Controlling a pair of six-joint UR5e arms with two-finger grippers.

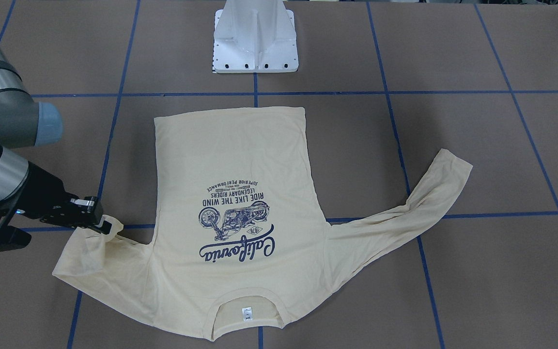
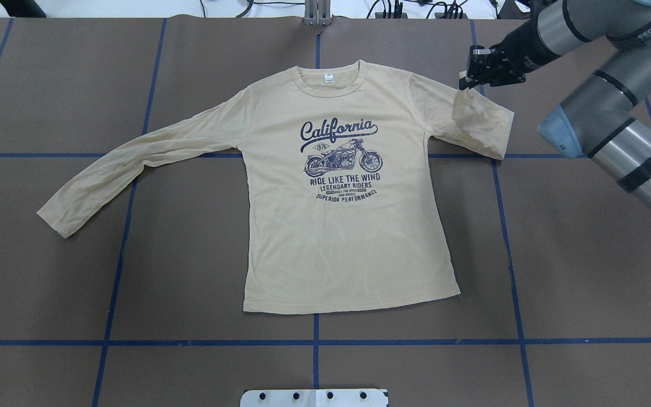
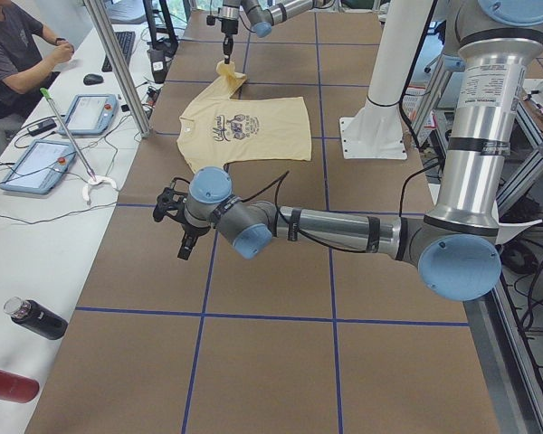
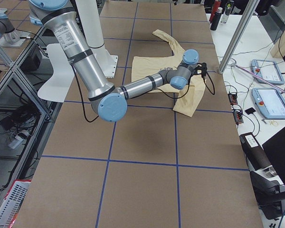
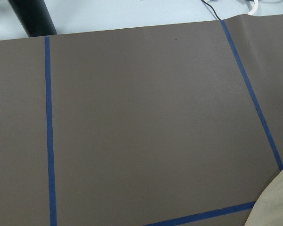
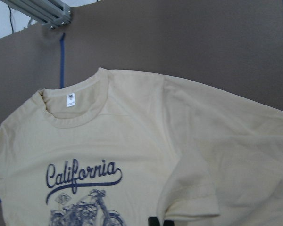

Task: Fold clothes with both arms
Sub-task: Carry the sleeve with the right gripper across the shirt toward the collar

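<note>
The pale cream-yellow shirt [image 2: 342, 237] lies flat in the middle of the table, print up, with its collar toward the far edge. Its left sleeve [image 2: 133, 164] stretches out flat. The right sleeve [image 2: 481, 121] is doubled back, and its cuff rises to my right gripper [image 2: 468, 79], which is shut on it. The right wrist view shows the hanging cuff [image 6: 191, 202] above the shirt's front. My left gripper [image 3: 176, 221] hovers over bare table beyond the left sleeve's end, holding nothing; it is wide open. A corner of cloth [image 5: 279, 202] shows in the left wrist view.
The white pedestal base [image 1: 255, 43] stands at the robot's side of the table. Blue tape lines [image 2: 314, 342] cross the brown surface. Beyond the far edge are a metal post [image 3: 118, 63], tablets [image 3: 90, 113], bottles [image 3: 36, 318] and a seated person [image 3: 18, 54].
</note>
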